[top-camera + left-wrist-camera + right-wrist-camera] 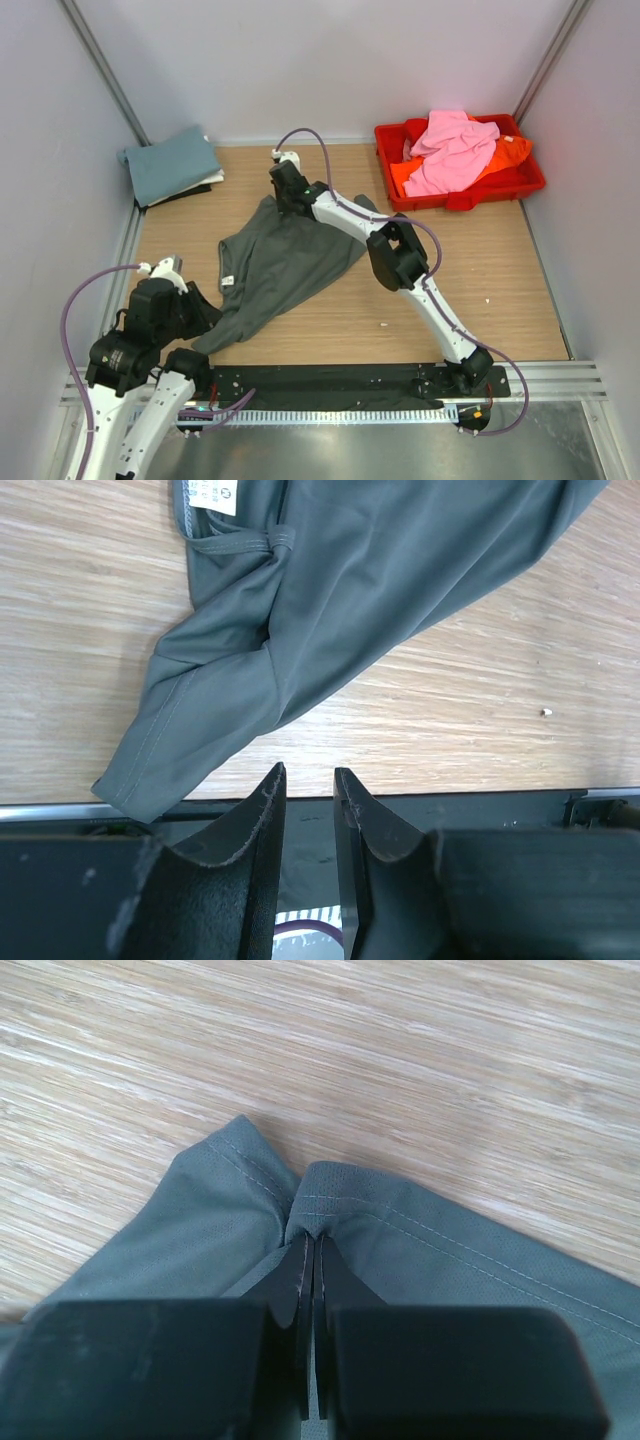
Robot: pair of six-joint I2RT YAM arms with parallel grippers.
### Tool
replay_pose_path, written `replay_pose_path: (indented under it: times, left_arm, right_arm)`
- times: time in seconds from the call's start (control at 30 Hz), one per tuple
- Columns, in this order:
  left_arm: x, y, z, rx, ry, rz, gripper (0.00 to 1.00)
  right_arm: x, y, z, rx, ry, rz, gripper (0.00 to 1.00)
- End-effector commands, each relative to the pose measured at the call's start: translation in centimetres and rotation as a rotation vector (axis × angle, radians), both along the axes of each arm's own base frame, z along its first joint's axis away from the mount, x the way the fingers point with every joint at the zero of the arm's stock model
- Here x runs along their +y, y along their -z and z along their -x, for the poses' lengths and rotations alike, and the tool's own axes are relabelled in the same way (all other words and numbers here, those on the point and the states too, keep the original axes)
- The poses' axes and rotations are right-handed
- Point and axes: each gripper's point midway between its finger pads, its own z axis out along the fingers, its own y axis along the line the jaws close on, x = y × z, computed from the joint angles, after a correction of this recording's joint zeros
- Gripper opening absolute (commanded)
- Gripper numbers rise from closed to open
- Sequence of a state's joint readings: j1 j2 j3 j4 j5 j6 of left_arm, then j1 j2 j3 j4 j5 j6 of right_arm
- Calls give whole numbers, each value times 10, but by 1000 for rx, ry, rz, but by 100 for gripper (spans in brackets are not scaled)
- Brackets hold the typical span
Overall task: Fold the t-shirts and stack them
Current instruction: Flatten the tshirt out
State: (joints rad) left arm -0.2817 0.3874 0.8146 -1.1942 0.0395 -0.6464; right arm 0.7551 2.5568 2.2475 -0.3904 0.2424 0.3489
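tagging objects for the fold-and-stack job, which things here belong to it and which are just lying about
Belong to the job:
dark grey t-shirt, spread on the table
pink t-shirt
orange t-shirt
folded teal t-shirt
white cloth edge under the teal one

Just lying about:
red tray
wooden table

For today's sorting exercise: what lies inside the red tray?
A crumpled pink shirt lies over an orange shirt in the tray. A red cloth also shows beside and beneath them.

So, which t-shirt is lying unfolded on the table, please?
The dark grey t-shirt; the teal one is folded far left, pink and orange are in the red tray.
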Motion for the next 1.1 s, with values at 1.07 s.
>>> replay_pose_path:
  times: [1.07]
  left_arm:
    - [-89, 29, -64, 138, 114, -31, 54]
  right_arm:
    - [-345, -143, 251, -121, 514, -201, 1]
